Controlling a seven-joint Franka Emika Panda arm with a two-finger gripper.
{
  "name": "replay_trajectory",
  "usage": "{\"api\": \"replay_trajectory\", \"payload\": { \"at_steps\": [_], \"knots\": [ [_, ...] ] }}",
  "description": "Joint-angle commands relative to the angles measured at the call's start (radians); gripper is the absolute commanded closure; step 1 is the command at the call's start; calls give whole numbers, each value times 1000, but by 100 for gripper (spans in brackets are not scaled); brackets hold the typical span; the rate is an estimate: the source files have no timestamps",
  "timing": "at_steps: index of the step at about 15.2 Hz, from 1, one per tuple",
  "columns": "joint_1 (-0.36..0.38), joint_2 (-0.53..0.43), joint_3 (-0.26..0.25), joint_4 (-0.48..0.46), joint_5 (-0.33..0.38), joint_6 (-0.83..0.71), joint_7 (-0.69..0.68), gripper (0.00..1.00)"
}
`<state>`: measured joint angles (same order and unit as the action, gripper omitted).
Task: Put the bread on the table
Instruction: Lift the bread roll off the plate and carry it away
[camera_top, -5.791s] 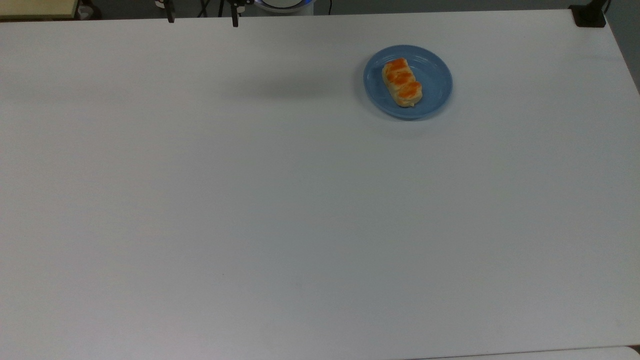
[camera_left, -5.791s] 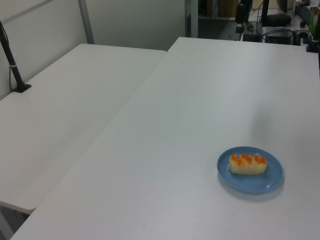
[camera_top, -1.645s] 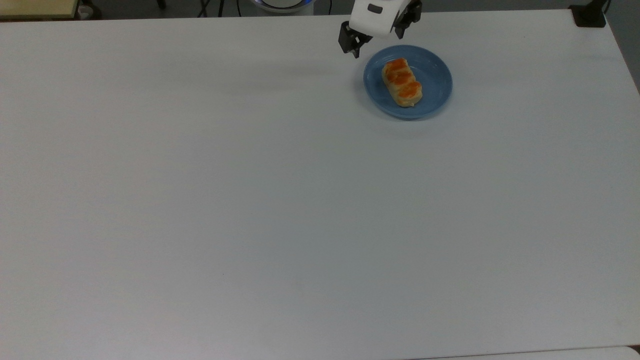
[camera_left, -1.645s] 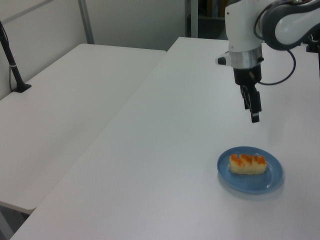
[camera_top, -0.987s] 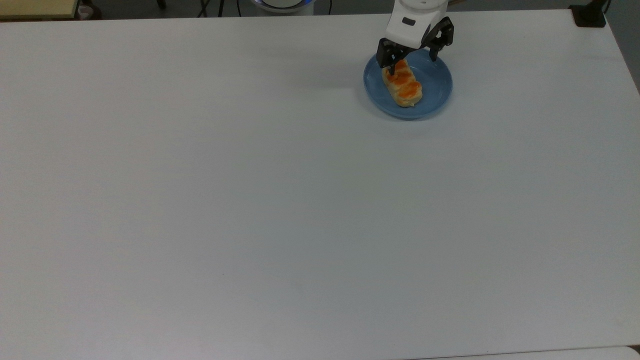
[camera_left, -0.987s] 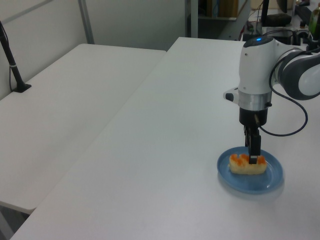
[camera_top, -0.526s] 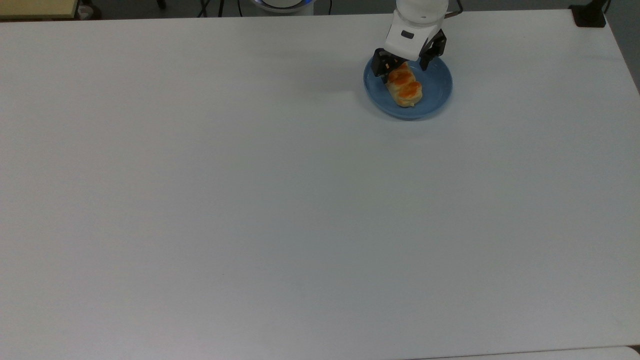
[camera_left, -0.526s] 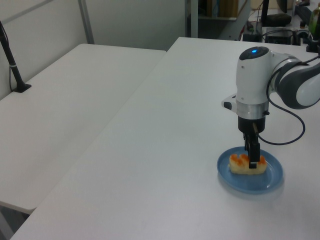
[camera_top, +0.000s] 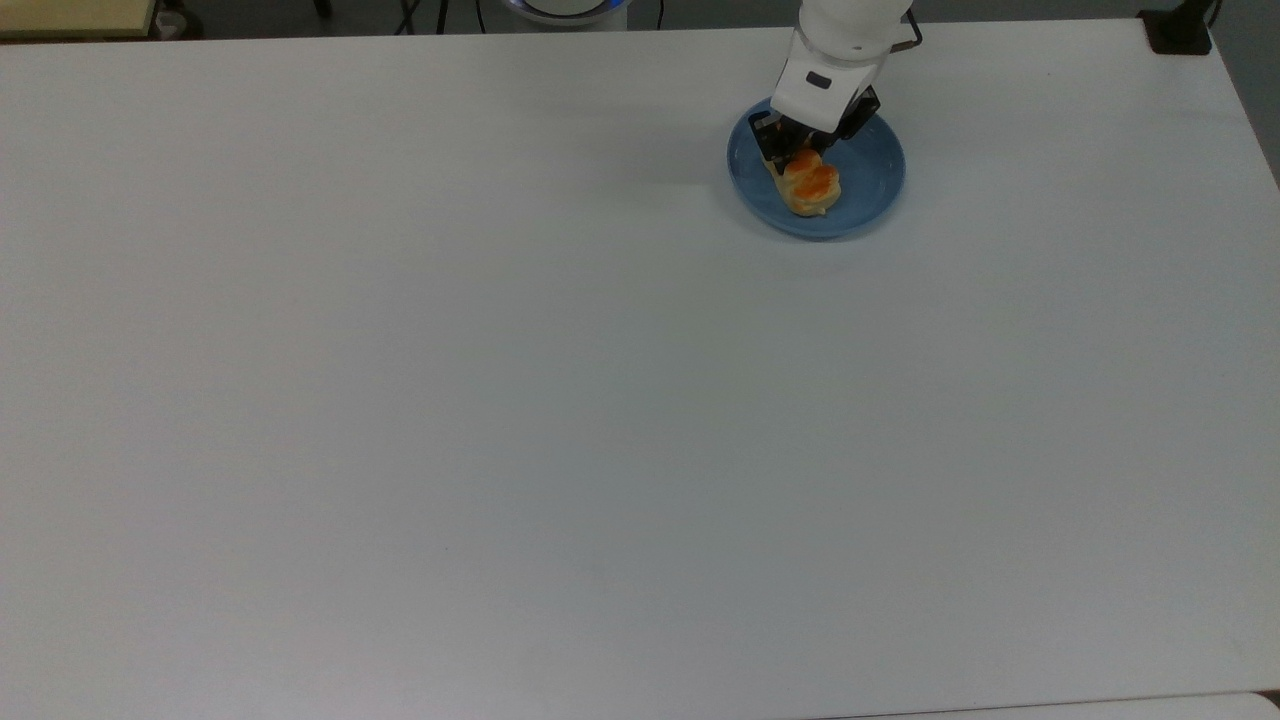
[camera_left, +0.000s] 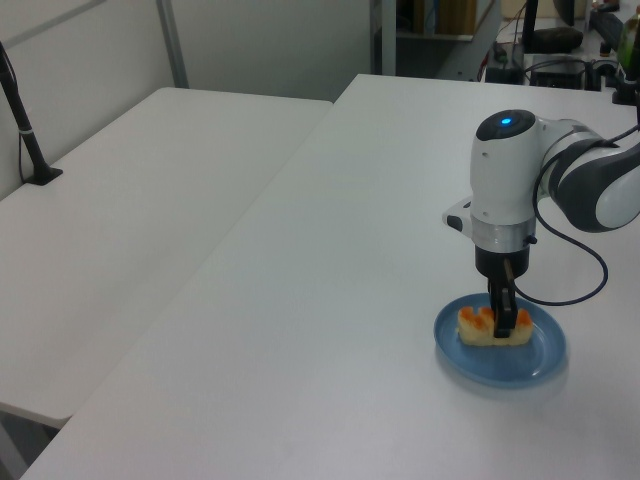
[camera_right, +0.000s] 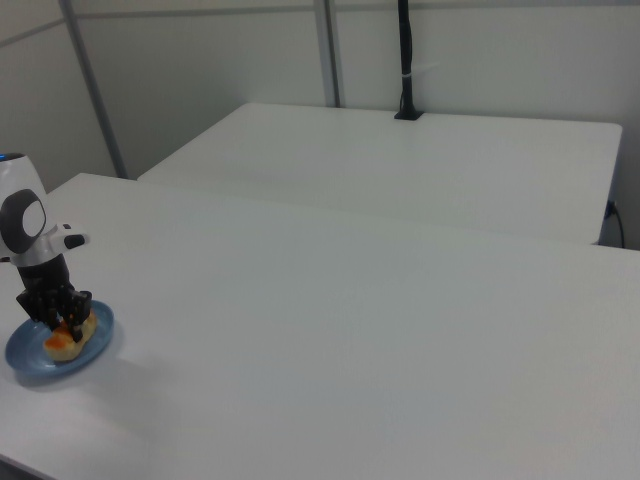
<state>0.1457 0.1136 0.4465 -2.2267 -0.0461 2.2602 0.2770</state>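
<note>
In the upper right of the top view, the end effector (camera_top: 797, 152) has dropped onto the bread (camera_top: 808, 184) on the plate (camera_top: 870, 170), fingers straddling it, seemingly closing; lifting away from the table (camera_top: 500, 400) comes next.

The bread (camera_top: 812, 186) lies on a plate (camera_top: 868, 205) on the table (camera_top: 560, 420).

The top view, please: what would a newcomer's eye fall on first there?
The blue plate near the top view's upper right, the one spot of colour on the white table. On it lies the bread with orange patches, and the gripper of the white arm is down over the bread's middle.
</note>
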Motion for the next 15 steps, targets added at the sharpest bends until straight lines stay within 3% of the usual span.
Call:
{"api": "replay_trajectory", "payload": {
  "at_steps": [1, 7, 8, 9, 15],
  "knots": [
    [-6, -34, -8, 44, -18, -72, 21, 63],
    [-208, -29, -34, 368, -9, -379, -166, 63],
    [-225, -22, -58, 418, -8, -410, -192, 63],
    [-227, -14, -115, 464, -9, -422, -228, 63],
    [-222, 83, -302, 509, -17, -377, -242, 63]
  ]
}}
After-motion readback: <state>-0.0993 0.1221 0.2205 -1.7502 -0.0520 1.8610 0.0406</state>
